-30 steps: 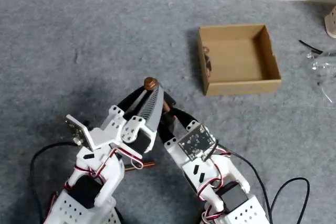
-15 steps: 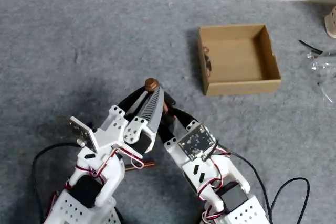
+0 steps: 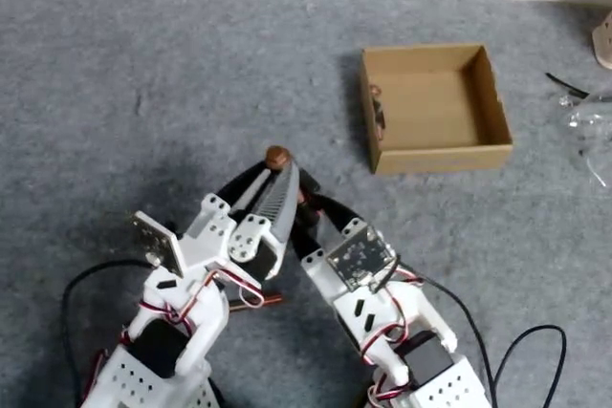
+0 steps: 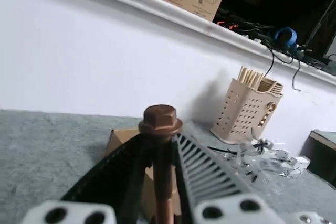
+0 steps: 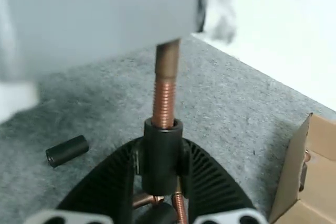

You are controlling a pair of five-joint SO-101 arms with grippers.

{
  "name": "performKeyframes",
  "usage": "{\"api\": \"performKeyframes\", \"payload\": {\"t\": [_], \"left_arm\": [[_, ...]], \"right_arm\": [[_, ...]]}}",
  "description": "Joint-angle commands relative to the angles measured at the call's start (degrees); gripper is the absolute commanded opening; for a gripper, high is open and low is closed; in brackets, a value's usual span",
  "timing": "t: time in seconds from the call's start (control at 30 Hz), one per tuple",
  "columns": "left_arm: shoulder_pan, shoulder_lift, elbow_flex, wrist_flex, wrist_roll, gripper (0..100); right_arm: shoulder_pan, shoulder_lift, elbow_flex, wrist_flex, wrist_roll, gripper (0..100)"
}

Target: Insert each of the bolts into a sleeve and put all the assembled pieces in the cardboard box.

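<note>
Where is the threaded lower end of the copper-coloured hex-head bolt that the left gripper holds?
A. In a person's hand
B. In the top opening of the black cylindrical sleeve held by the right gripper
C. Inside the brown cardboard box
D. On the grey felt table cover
B: the copper-coloured hex-head bolt, gripped by the left gripper, hangs head up, and its thread enters the black cylindrical sleeve, which the right gripper clamps.

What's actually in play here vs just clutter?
Job:
- bolt in left gripper
- sleeve in right gripper
- spare sleeve
- loose bolt on the mat
- cardboard box, one piece inside

Clutter:
- perforated holder of sticks
- clear plastic bits
- black cable
</note>
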Motion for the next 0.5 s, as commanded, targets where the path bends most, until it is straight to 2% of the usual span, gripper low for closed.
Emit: {"api": "performKeyframes", "payload": {"t": [0.0, 0.27, 0.47], "left_arm": [[1.3, -0.8, 1.3, 2.1, 0.2, 1], [1.3, -0.7, 1.3, 9.9, 0.1, 1], [1.3, -0.7, 1.3, 11.3, -0.1, 1]], "right_arm": [[1.3, -1.0, 8.0, -1.9, 0.4, 0.5], [1.3, -1.0, 8.0, -1.9, 0.4, 0.5], [1.5, -1.0, 8.0, -1.9, 0.4, 0.5]]}}
